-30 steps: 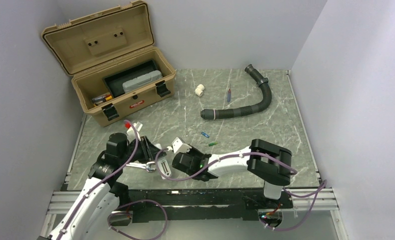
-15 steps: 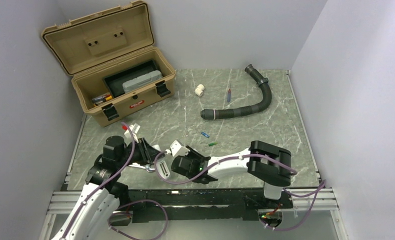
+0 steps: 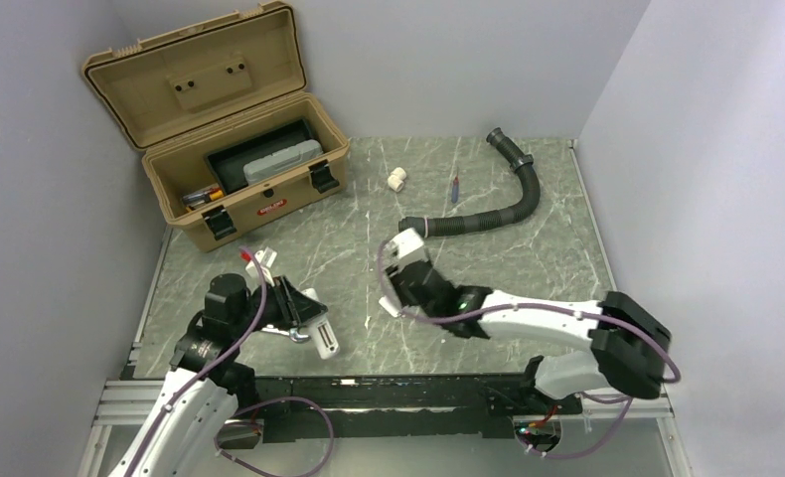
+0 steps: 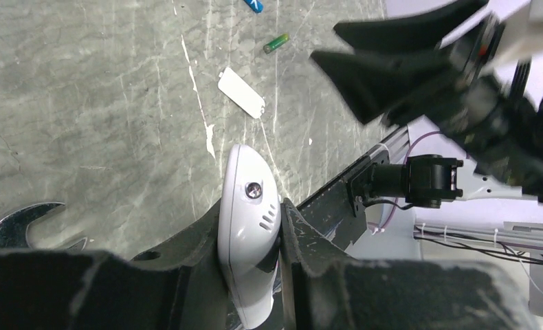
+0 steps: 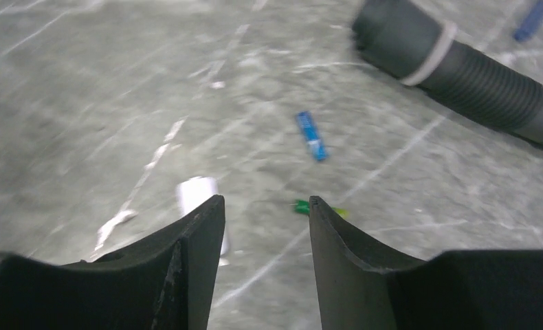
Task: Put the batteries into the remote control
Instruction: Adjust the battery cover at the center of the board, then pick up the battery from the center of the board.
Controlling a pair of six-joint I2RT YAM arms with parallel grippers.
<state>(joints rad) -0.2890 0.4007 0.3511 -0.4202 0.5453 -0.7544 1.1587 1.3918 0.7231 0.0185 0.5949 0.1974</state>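
Fingers point(image 5: 196, 247) of right gripper point(image 5: 265, 203) set narrow-open nr green battery point(image 5: 301, 205); it could be rolled off if clipped. Remote control point(image 4: 245, 254) clamped by left gripper point(image 4: 249, 210).

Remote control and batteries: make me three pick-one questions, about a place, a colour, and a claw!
1. Where is the remote control?
A) in the toolbox
B) in the left claw
C) under the hose

2. The batteries are:
A) blue and green
B) red and yellow
C) both black

3. The right claw is:
A) shut on a battery
B) open and empty
C) shut on the hose

Answers:
1 B: that claw squeezes it.
2 A: one of each lies on the table.
3 B: there is a gap between its tips and nothing is gripped.
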